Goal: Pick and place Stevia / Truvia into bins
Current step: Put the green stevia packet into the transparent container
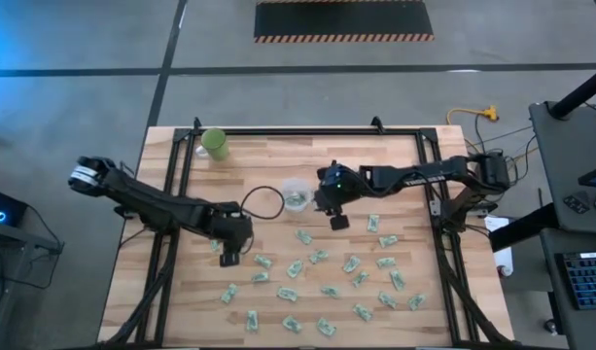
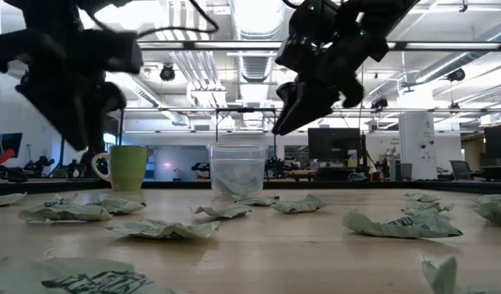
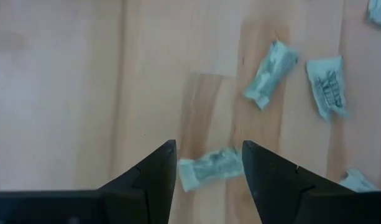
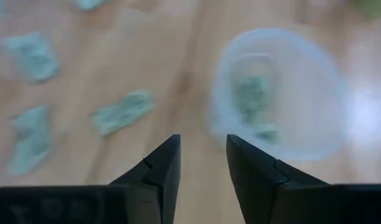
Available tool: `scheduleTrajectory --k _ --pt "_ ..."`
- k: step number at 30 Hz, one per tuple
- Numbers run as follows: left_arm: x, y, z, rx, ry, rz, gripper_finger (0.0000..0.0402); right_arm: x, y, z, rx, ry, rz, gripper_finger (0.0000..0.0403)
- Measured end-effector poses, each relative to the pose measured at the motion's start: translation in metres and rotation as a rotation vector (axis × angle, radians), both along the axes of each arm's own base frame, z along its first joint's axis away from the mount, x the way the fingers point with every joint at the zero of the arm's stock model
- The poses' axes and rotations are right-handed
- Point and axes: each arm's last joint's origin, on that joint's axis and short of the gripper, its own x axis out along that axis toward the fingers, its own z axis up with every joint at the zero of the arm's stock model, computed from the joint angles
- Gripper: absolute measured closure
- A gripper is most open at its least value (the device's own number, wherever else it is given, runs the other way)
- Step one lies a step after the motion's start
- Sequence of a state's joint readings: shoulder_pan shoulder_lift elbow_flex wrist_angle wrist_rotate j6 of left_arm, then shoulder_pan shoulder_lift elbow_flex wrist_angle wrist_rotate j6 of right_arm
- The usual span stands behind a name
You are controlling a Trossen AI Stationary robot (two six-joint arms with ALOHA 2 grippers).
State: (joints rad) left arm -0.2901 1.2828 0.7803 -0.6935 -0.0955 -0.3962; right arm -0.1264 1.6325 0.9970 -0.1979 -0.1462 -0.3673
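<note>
While the wooden table (image 1: 278, 165) spreads under both arms, its near half is strewn with the Stevia / Truvia packets (image 1: 322, 289), pale green and white, lying flat and crumpled in a loose scatter from the middle toward the front edge. At the back left stands an opaque light-green cup (image 1: 215, 144), well apart from the work. Near the table's centre sits the clear cup (image 1: 296, 195), translucent, with a few packets (image 4: 255, 102) already lying inside it.

Hanging above the table just beside that clear cup, on its right, is the right gripper (image 1: 336, 220); its fingers are parted by a narrow gap and hold nothing. From its wrist the cup lies just ahead of the fingertips, and loose packets lie on the wood to the cup's left.

Lower on the left side, the left gripper (image 1: 228, 257) hovers over the left edge of the scatter, fingers partly open and empty. One packet (image 3: 210, 168) lies on the wood directly between its two fingertips in the wrist view; the tips do not reach the table.
</note>
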Motion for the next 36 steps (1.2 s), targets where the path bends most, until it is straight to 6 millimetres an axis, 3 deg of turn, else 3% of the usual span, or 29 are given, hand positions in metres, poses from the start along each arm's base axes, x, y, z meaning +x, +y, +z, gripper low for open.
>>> scheduleTrajectory --k 6,15,36 --pt "-0.003 -0.001 -0.01 -0.02 0.106 0.027 0.0235 -0.004 0.01 -0.004 0.051 0.056 0.063 0.0296" --pt "-0.001 -0.002 -0.01 -0.024 0.09 0.024 0.0235 -0.005 0.013 -0.005 0.056 0.062 0.074 0.0312" --pt "-0.011 0.0 -0.042 -0.062 0.068 0.04 0.0235 -0.006 0.013 -0.006 0.072 0.071 0.06 0.0324"
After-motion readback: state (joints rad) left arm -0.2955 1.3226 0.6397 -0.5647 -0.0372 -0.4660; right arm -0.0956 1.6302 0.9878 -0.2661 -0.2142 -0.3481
